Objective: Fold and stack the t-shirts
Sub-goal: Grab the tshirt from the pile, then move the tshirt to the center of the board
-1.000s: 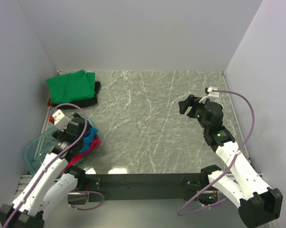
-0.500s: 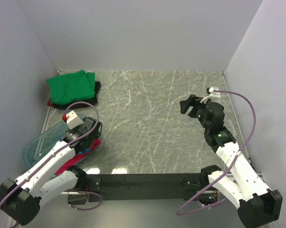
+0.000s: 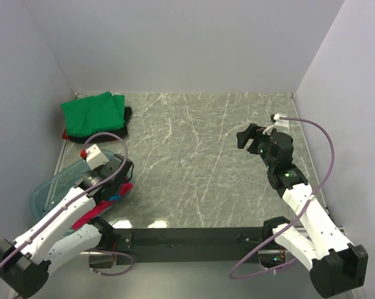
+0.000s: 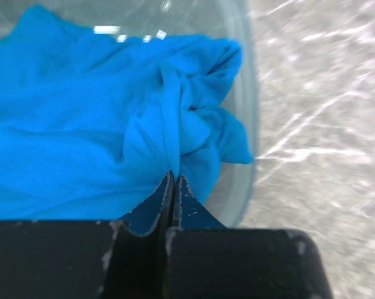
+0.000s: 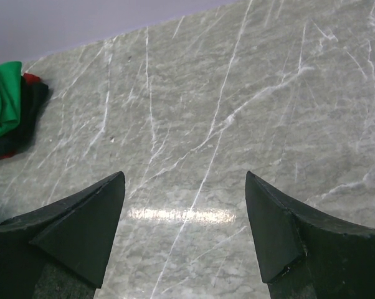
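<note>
Blue t-shirt [image 4: 75, 131] bunched in bin [image 4: 248, 99], fold pinched in left gripper [image 4: 174, 176]; right gripper [image 5: 184, 179] spread.

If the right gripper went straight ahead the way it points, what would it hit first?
The right gripper would probably meet the marble table first; nothing lies ahead of it. The folded green t-shirt sits off to one side, though depth is unclear.

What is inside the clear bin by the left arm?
The bin holds a crumpled blue shirt, a fold pinched in the shut left gripper, and red cloth beside it. Anything under them is covered.
</note>
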Controlling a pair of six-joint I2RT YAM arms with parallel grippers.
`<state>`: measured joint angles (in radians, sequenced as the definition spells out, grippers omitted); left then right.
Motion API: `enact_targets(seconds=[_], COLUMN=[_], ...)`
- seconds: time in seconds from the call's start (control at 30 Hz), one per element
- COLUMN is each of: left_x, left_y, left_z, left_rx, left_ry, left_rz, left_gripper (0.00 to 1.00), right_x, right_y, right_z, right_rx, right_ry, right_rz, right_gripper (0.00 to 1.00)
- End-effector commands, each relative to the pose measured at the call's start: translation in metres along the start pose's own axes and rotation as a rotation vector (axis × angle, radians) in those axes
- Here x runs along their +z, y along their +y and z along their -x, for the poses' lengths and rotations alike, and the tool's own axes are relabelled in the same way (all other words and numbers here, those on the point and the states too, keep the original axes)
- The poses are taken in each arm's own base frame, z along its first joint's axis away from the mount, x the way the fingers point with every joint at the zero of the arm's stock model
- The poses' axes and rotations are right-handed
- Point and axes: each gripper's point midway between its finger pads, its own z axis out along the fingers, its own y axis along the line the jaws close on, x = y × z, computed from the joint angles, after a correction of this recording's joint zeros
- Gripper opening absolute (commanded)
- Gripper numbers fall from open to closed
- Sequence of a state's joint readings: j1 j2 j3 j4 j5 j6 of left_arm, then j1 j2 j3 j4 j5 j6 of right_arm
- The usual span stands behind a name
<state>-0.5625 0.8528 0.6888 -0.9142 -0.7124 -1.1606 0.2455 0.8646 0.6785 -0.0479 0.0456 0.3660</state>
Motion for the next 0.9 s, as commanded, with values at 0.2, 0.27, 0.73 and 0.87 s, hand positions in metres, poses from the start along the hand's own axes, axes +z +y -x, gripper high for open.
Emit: enact_targets(seconds=[0.2, 0.27, 0.73, 0.87], left_x=[-0.098, -0.116, -0.298, -0.243], left_y=[-0.086, -0.109, -0.342, -0.362], left_z=[0.143, 0.159, 0.259, 0.218], left_rx=[-0.098, -0.071, 0.132, 0.131], left_ry=[-0.268, -0.291, -0.367, -0.241], left_rz=[-0.376, -0.477, -1.396, -1.317], left_gripper=[0.01, 0.01, 0.01, 0.19], right_x=[0.006, 0.006, -0.008, -0.015], right_y=[-0.002, -0.003, -0.030, -0.041], right_z=[0.001, 0.002, 0.010, 0.012], right_rx=[0.007, 0.008, 0.022, 0.024], right_ry=[-0.002, -0.005, -0.030, -0.036], right_rz=[0.004, 0.001, -0.108, -0.158], right_gripper=[0.83, 0.83, 0.83, 0.83])
